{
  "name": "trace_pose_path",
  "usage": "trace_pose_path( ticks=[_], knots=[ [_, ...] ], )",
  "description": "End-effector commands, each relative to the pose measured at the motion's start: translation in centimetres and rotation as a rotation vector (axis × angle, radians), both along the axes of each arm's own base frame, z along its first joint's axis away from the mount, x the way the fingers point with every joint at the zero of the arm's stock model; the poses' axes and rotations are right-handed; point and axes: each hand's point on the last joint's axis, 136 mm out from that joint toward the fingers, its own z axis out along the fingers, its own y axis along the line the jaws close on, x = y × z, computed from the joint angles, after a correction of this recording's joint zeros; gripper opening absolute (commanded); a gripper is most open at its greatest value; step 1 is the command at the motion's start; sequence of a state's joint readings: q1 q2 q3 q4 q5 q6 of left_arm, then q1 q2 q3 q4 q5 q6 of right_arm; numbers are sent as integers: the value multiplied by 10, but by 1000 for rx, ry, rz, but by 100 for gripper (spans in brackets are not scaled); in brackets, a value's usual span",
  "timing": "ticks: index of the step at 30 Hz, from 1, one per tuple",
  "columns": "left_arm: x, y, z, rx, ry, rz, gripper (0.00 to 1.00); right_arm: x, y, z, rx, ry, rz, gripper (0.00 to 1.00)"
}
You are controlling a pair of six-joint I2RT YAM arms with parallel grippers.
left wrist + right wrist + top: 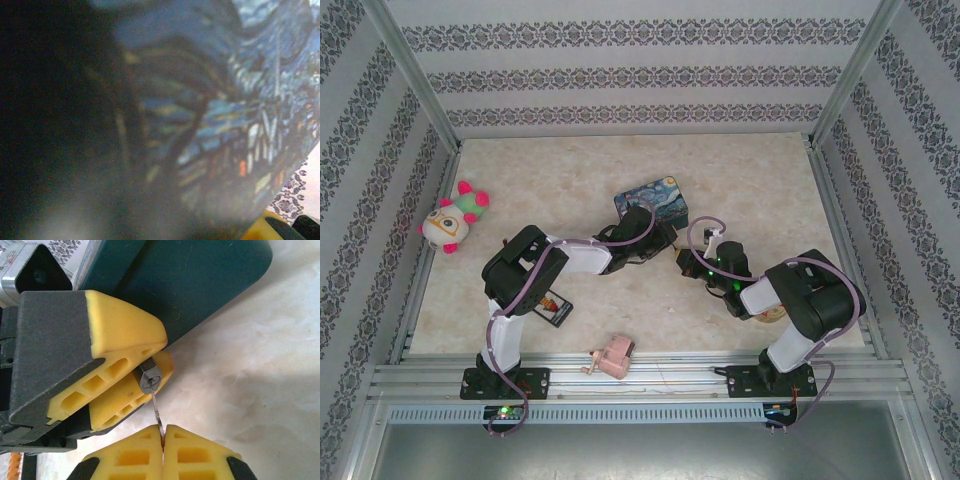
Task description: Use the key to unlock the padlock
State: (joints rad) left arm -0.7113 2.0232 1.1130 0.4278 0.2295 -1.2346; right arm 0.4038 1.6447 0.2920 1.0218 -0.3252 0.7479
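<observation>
Marbled worktop (260,365): we hold key (156,410) at padlock (150,379).
Left gripper (162,354) clamps rigid padlock; right gripper (163,432) pinches thin, likely bendable key.

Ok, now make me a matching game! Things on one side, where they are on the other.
Things:
1. key
2. padlock
3. plush toy
4. pink gadget

Places:
A. by the left edge of the table
B. pinched in the right gripper
C. at the table's near edge, about the middle
D. held in the left gripper

Pairs: 1-B, 2-D, 3-A, 4-C
</observation>
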Motion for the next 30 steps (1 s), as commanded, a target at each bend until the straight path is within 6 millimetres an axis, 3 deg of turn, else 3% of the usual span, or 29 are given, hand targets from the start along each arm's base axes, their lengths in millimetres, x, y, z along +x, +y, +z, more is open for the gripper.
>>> trace_pose_path(
  ticks=[1, 30],
  knots=[
    [-2, -11, 4, -73, 46, -17, 11, 5, 4, 18, -3, -84, 4, 0],
    [-9, -16, 6, -83, 59, -38, 11, 26, -10, 3, -32, -57, -108, 0]
  ],
)
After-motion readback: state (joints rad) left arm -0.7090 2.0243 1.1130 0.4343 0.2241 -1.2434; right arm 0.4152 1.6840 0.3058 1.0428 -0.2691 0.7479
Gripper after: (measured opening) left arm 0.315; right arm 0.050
